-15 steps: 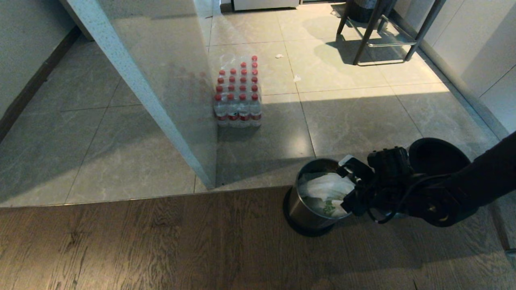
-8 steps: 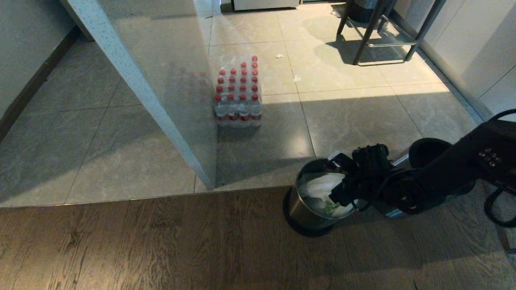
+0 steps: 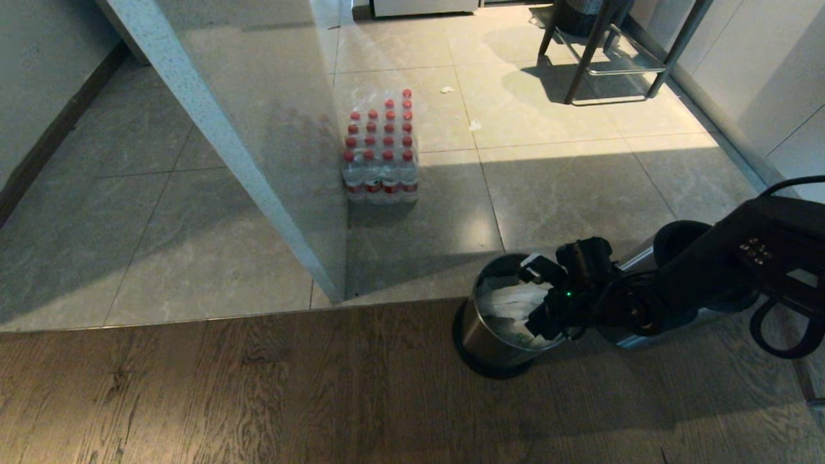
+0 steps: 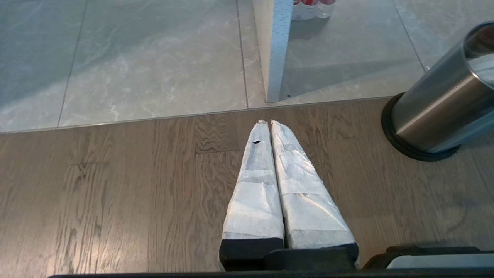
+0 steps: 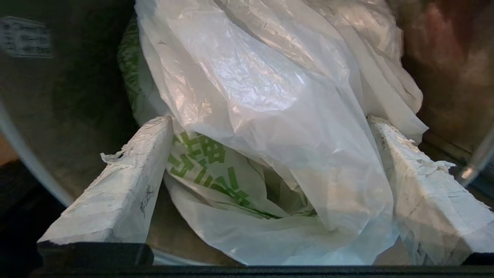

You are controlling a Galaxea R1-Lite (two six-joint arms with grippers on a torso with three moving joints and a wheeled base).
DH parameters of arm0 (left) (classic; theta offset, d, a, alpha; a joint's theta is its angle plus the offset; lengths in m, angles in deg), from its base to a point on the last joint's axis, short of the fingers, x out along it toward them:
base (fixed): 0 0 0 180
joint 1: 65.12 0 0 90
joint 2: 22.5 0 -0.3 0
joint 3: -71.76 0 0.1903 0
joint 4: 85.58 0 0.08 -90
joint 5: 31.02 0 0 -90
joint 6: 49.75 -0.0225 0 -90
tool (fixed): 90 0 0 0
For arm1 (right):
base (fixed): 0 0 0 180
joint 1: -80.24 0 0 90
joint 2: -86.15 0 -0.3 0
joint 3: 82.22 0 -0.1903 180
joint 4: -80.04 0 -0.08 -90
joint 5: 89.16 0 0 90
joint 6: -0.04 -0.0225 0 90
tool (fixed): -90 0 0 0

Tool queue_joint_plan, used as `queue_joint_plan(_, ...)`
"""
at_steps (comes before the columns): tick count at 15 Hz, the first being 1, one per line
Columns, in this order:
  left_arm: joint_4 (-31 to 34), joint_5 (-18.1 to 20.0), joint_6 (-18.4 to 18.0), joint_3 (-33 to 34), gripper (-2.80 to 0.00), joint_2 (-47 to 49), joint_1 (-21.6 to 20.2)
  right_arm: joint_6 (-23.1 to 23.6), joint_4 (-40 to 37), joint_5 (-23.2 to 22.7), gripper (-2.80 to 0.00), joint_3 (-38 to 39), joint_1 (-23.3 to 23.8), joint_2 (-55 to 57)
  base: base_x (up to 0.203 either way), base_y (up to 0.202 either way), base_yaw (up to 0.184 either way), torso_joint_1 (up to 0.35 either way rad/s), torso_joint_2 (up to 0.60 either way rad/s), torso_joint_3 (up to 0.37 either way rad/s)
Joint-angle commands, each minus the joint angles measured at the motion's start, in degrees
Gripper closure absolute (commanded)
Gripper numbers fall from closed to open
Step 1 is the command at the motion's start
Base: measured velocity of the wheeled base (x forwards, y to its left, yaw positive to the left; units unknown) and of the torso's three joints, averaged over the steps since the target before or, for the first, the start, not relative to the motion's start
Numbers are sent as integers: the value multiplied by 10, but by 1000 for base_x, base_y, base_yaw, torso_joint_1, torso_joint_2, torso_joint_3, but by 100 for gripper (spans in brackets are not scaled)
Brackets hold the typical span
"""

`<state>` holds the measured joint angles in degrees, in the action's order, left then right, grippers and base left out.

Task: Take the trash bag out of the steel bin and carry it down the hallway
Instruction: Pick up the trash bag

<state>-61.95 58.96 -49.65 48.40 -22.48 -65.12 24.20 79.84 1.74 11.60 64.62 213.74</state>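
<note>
The steel bin [image 3: 491, 338] stands on the wood floor by the tile edge; it also shows in the left wrist view [image 4: 432, 112]. The trash bag [image 3: 509, 301], thin white plastic with green print, sits crumpled inside it. My right gripper [image 3: 538, 299] reaches down into the bin's mouth from the right. In the right wrist view this gripper [image 5: 266, 123] is open, its two white-wrapped fingers [image 5: 127, 173] standing on either side of the bag [image 5: 247, 77] and not closed on it. My left gripper [image 4: 269, 123] is shut and empty, parked over the wood floor left of the bin.
A shrink-wrapped pack of red-capped water bottles [image 3: 380, 154] stands on the tiles beside a white partition [image 3: 258, 161]. A round black lid-like shape [image 3: 686, 241] shows behind my right arm. Stool legs [image 3: 606, 58] stand at the far right. White cabinets line the right side.
My right gripper has moved left and down into the bin's mouth, staying open. The arm's elbow has risen into view at the right. The bin and bag have not moved.
</note>
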Motion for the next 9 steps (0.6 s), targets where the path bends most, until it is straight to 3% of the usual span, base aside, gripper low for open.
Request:
queue_joint_plan(1,0,-1,0,0,0,0,0,2,10,2,-280,-15,1,1,0,0,0,0,0,0)
queue_joint_plan(5,0,-1,0,0,0,0,0,7,51,5,-280,-17,1,36,0,0,0,0,0,0)
queue_joint_plan(9,0,0,0,0,0,0,0,7,41,3,-280,-29,1,55,0,0,0,0,0,0)
